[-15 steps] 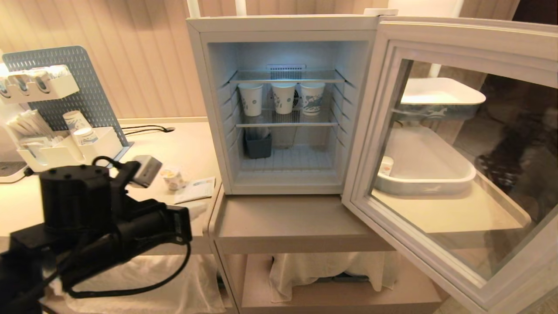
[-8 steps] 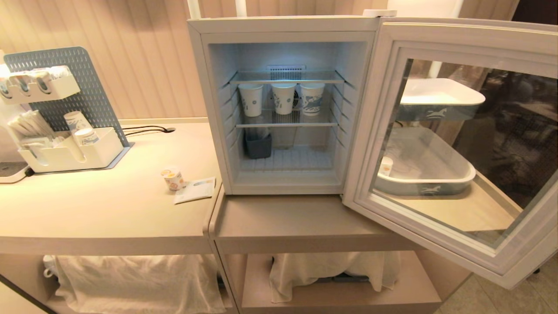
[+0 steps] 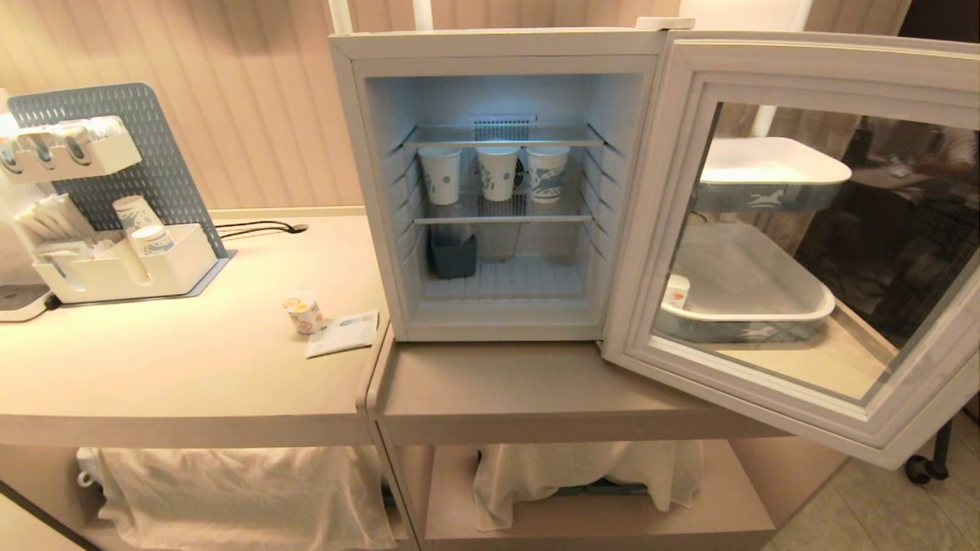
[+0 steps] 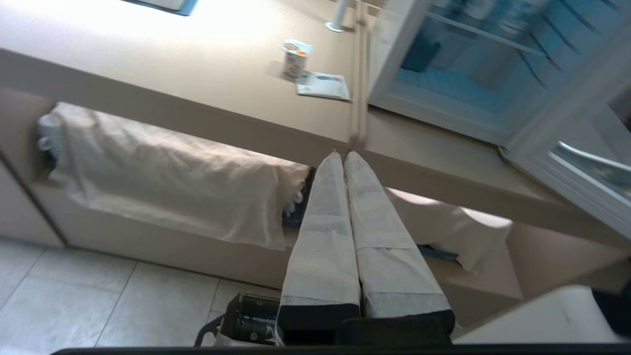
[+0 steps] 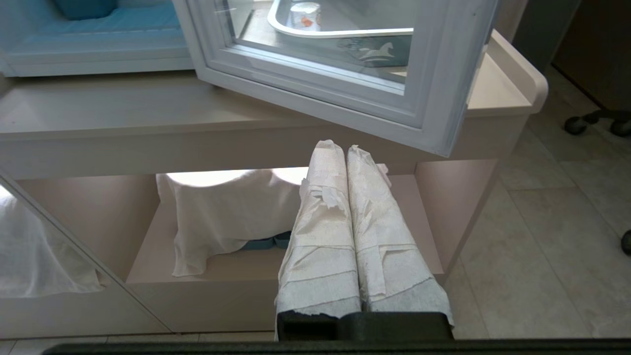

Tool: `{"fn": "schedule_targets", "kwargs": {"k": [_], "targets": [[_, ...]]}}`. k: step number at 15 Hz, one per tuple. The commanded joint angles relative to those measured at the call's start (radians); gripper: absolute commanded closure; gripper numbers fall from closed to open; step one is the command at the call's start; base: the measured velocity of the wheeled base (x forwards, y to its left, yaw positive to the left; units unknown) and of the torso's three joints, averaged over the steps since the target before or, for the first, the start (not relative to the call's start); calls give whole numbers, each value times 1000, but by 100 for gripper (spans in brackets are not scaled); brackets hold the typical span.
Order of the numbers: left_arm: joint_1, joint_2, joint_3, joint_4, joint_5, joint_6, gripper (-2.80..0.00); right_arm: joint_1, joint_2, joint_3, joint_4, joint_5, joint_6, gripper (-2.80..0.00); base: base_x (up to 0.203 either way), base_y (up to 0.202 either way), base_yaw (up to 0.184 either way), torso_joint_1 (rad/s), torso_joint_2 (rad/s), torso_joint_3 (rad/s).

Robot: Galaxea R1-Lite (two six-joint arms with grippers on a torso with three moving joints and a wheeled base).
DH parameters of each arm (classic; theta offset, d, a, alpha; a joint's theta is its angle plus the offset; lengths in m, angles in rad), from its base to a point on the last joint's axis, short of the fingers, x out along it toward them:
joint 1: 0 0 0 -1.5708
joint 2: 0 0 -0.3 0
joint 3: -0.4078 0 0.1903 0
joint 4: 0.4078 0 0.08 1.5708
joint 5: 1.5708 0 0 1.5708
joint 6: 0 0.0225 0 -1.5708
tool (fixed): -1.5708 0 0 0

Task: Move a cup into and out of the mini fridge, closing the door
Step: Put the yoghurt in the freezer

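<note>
The mini fridge (image 3: 498,184) stands at the centre of the head view on the lower surface (image 3: 505,390), its door (image 3: 796,252) swung wide open to the right of the frame. Three taller paper cups (image 3: 498,173) line the middle wire shelf, and a dark container (image 3: 453,255) sits at the lower left of the interior. The cup (image 3: 305,314) stands upright on the pale surface (image 3: 176,360) left of centre, outside the fridge and near its lower left corner, just beside a flat paper packet (image 3: 343,334). A pegboard organiser (image 3: 115,199) with further cups occupies the upper left of the frame. Through the door glass, white trays (image 3: 750,306) are visible, one holding a small plainer cup (image 3: 677,291). Neither arm appears in the head view. In the left wrist view the left gripper (image 4: 344,154) has its wrapped fingers pressed together, holding nothing, low in front of the surface edge. In the right wrist view the right gripper (image 5: 340,145) likewise has its fingers together and empty, below the open door, in front of a cloth-covered lower shelf (image 5: 231,217).
</note>
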Motion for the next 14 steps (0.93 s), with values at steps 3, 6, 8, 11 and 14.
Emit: {"fn": "schedule_targets", "kwargs": {"k": [3, 6, 8, 11, 14], "targets": [[-9, -194, 415, -277, -32, 88, 0, 0, 0, 1, 0, 0, 0, 0, 0, 0, 0, 0, 0, 0], [-14, -217, 902, -766, 3, 198, 0, 0, 0, 1, 0, 0, 0, 0, 0, 0, 0, 0, 0, 0], [-17, -225, 1156, -903, -10, 254, 0, 0, 0, 1, 0, 0, 0, 0, 0, 0, 0, 0, 0, 0], [-20, -237, 1238, -1069, -35, 290, 0, 0, 0, 1, 0, 0, 0, 0, 0, 0, 0, 0, 0, 0], [-21, -239, 1233, -1072, -40, 306, 0, 0, 0, 1, 0, 0, 0, 0, 0, 0, 0, 0, 0, 0]]}}
